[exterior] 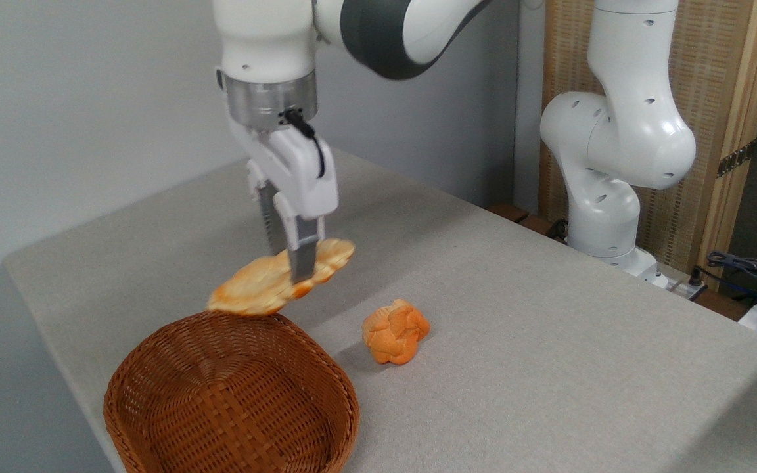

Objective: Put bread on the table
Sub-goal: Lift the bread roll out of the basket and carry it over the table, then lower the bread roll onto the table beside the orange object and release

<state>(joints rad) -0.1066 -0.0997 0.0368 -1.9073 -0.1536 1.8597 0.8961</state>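
Observation:
The bread (257,287), a long flat braided loaf, pale cream with orange-brown edges, hangs in the air just beyond the far rim of the basket. My gripper (292,263) comes down from above and is shut on the bread near its middle, one finger (302,259) in front of the loaf and the other behind it. The loaf tilts, its left end lower and close over the basket rim. The table (516,315) is a wide grey-beige surface beneath it.
A brown wicker basket (155,368) stands empty at the table's front left. A small round orange knotted bun (395,330) lies on the table to the right of the basket. The arm's white base (605,217) stands at the back right, cables beside it.

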